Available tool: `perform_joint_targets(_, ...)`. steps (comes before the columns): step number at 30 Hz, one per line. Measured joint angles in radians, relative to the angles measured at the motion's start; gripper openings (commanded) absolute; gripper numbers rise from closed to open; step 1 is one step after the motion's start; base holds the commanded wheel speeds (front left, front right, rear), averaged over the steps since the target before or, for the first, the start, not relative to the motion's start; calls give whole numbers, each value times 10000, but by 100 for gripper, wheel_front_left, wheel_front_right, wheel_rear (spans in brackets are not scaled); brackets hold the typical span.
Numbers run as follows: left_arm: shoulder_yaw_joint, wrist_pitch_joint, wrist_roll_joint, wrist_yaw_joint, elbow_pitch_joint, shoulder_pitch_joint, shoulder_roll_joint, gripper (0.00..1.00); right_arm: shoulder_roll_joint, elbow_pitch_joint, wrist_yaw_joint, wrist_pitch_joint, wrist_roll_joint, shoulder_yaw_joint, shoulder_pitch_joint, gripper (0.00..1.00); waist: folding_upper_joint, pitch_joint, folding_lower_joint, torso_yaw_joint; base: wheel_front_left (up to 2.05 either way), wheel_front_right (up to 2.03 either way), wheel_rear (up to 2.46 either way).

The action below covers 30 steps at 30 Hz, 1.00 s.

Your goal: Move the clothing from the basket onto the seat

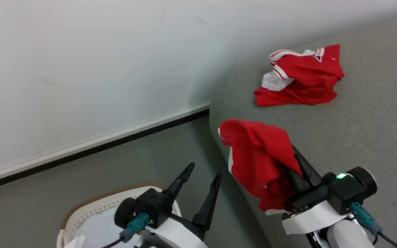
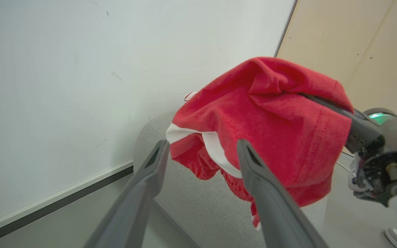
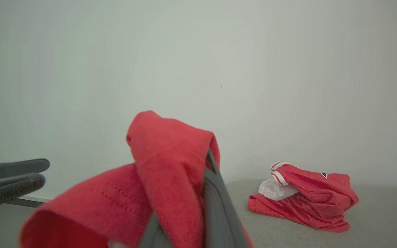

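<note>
Grey seat (image 1: 374,120): striped garment (image 1: 302,77) lies at 1 o'clock. Basket (image 1: 97,208) at 7 o'clock, pale bottom showing. Right gripper (image 1: 296,156) clamps red garment (image 1: 260,155) over the seat edge; left gripper (image 1: 205,169) spread wide, holding nothing.

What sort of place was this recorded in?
Probably a home-style room, perhaps a staged test space: a large grey woven-fabric sofa stands by a plain white wall, and an oval cream perforated plastic laundry basket sits on the grey floor.

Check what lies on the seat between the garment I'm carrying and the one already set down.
Nothing: bare grey seat fabric separates the carried garment from the laid-down garment, as the head view shows.
</note>
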<state>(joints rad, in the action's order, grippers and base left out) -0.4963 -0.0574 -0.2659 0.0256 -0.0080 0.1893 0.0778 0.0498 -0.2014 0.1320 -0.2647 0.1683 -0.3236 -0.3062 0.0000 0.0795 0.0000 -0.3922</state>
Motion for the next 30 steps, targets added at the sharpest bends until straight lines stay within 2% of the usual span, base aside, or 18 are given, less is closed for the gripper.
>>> perform_joint_targets(8, -173, -38, 155, -46, 205, 367, 40, 100, 6, 489, 0, 0, 4, 686, 3, 0, 0, 530, 0, -694, 0, 0, 0)
perform_joint_targets(16, -364, 148, 610, -163, 86, 1137, 274, 100, 8, 1058, 0, 2, 88, 1728, -415, 0, 0, 1427, 0, -699, 0, 0, 0)
perform_joint_targets(24, -416, 370, 1352, -282, -378, 2873, 479, 100, 25, 1379, 0, 0, -130, 3806, -2751, 0, 0, 3259, 2, -362, 0, 0, 0)
perform_joint_targets(27, -412, 303, 1530, -311, -418, 3478, 462, 100, 259, 1323, -2, -2, 19, 5024, -4047, 0, 0, 4066, 3, -157, 0, 0, 0)
perform_joint_targets(30, -543, 100, 1764, -435, -431, 4108, 405, 100, 834, 861, 0, -2, 115, 6243, -5309, 0, 0, 4826, 4, 109, 0, 0, 0)
